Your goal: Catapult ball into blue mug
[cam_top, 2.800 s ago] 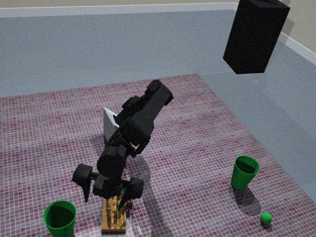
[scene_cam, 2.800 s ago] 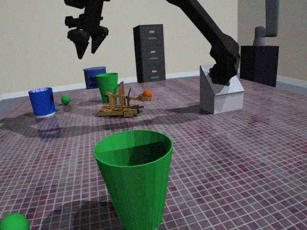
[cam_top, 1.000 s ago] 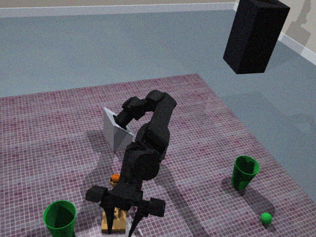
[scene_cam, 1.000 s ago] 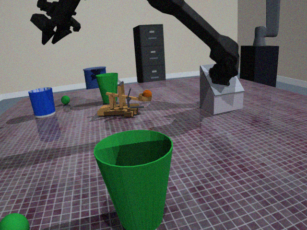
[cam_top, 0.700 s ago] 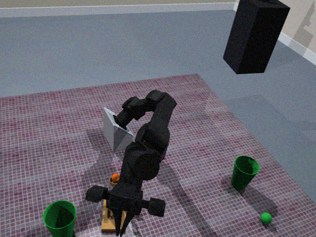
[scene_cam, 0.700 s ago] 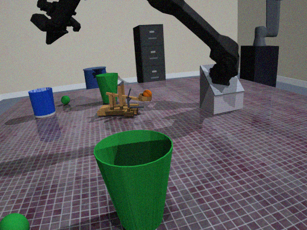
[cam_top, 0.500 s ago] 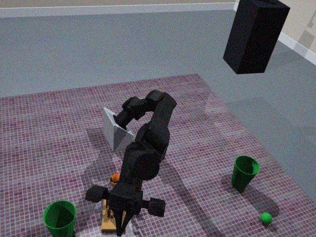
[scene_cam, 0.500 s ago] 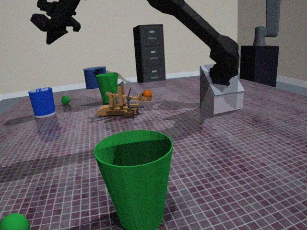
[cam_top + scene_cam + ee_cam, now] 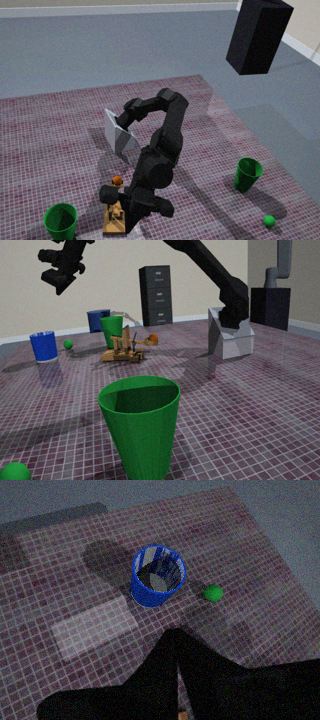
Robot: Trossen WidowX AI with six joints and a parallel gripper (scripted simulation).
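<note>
The orange ball (image 9: 117, 180) (image 9: 153, 337) rests in the cup at the end of the catapult's throwing arm. The wooden catapult (image 9: 113, 228) (image 9: 113, 355) stands on the tiled surface, its cup end toward the arm's base. The blue mug (image 9: 43, 347) (image 9: 150, 597) stands upright beyond the catapult's other end and shows no ball inside in the wrist view. My gripper (image 9: 128, 230) (image 9: 58, 293) (image 9: 173, 634) is shut and empty, its fingertips together, high above the surface between the catapult and the mug. My arm hides part of the catapult in the top view.
One green cup (image 9: 62, 222) (image 9: 111, 330) stands beside the catapult; another green cup (image 9: 245, 175) (image 9: 144, 436) stands on the opposite side, with a green ball (image 9: 269, 221) (image 9: 15, 472) near it. Another green ball (image 9: 68, 344) (image 9: 213, 593) lies near the mug. A white angled pedestal (image 9: 109, 134) (image 9: 237, 348) bears my arm.
</note>
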